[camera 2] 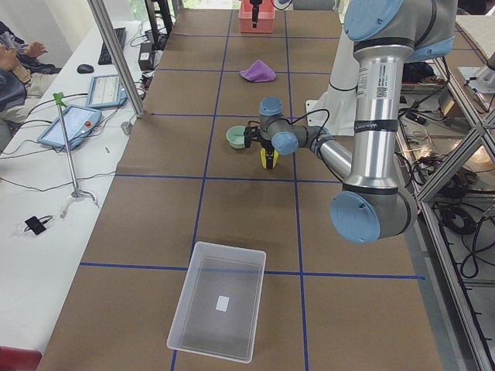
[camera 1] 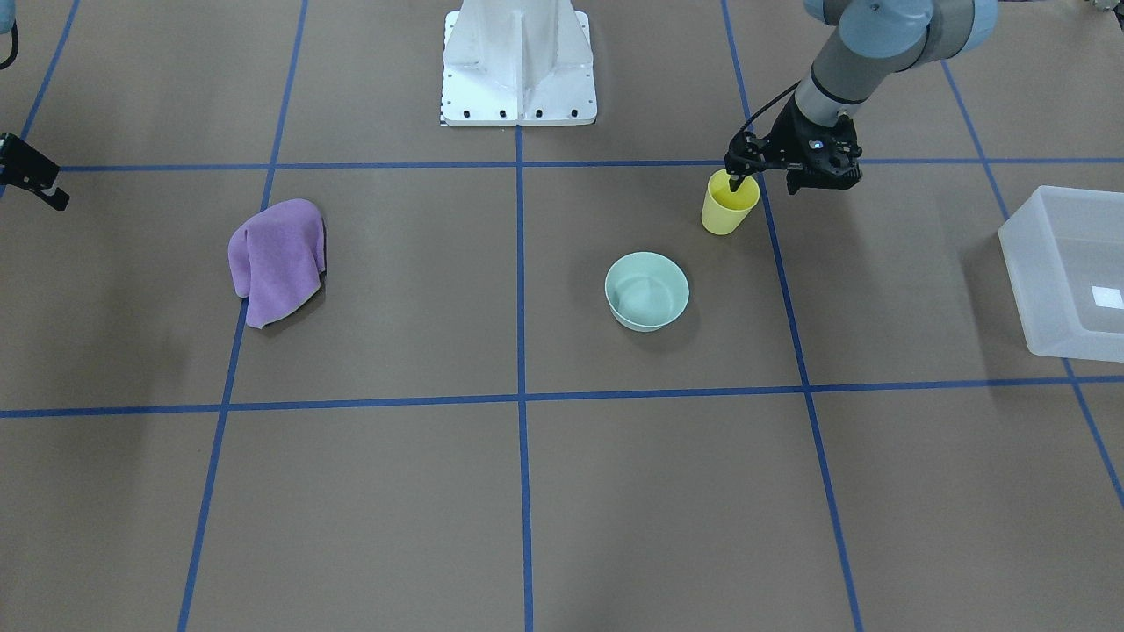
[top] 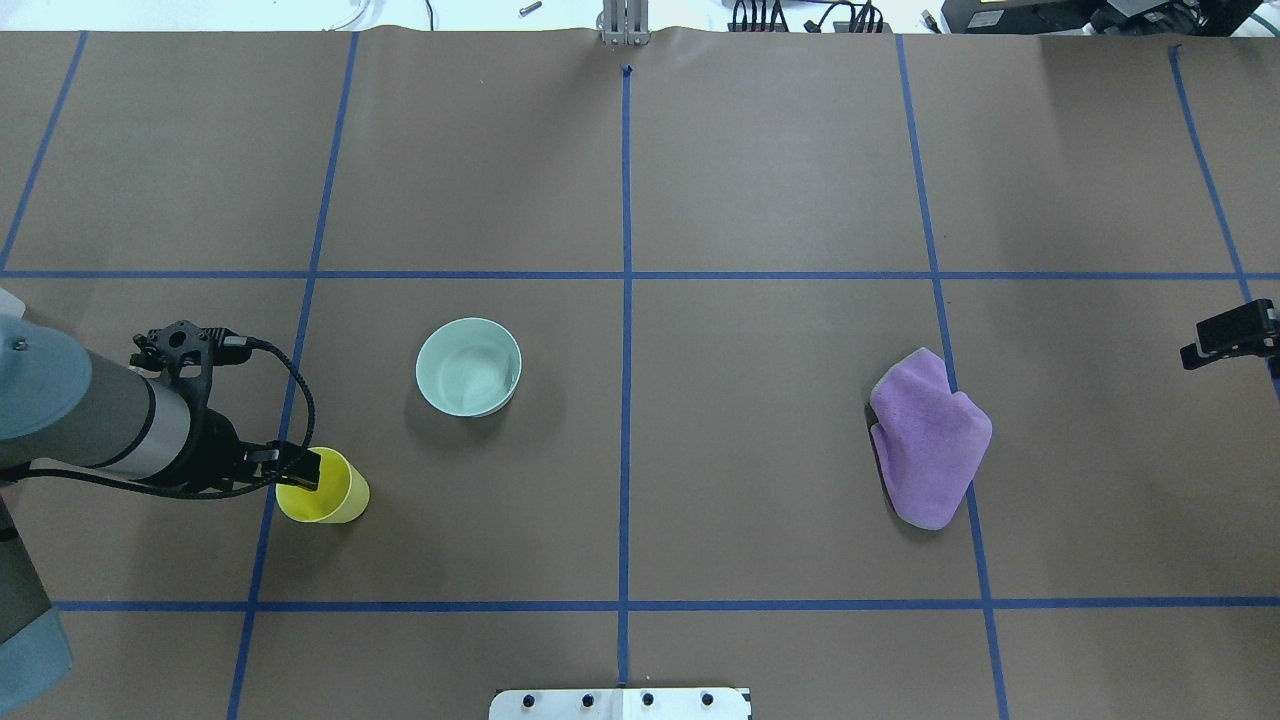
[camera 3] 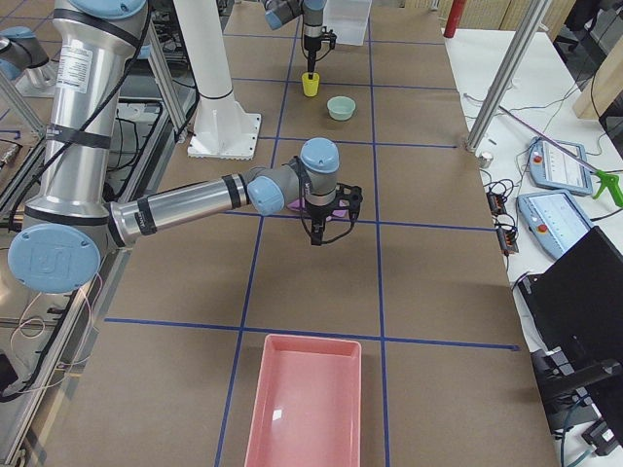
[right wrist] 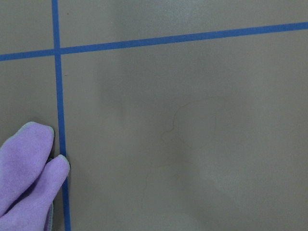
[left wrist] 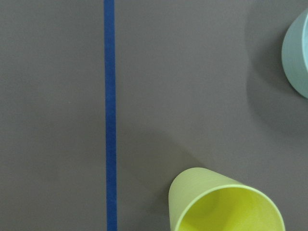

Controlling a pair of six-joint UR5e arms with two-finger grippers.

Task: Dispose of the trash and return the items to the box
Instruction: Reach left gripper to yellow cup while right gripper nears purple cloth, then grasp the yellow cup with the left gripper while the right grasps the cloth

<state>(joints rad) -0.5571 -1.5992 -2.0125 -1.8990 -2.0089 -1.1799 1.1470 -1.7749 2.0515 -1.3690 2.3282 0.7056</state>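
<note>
A yellow cup (camera 1: pixel 727 209) stands upright on the brown table; it also shows in the overhead view (top: pixel 335 492) and the left wrist view (left wrist: pixel 226 204). My left gripper (camera 1: pixel 762 184) is open and straddles the cup's wall, with one finger inside and the other outside. A mint-green bowl (camera 1: pixel 647 290) sits empty a little farther out, also seen from overhead (top: pixel 468 366). The translucent box (camera 1: pixel 1023 263) lies empty at the table's end on my left (camera 2: pixel 189 309). My right gripper (top: pixel 1225 335) hovers empty beside a purple cloth (top: pixel 930 440); its jaws stand open.
The white robot pedestal (camera 1: pixel 518 61) stands at the near middle edge. A pink bin (camera 3: pixel 302 409) lies at the table's end on my right. Blue tape lines cross the table. Operators' desks with tablets run along the far side (camera 2: pixel 69 124).
</note>
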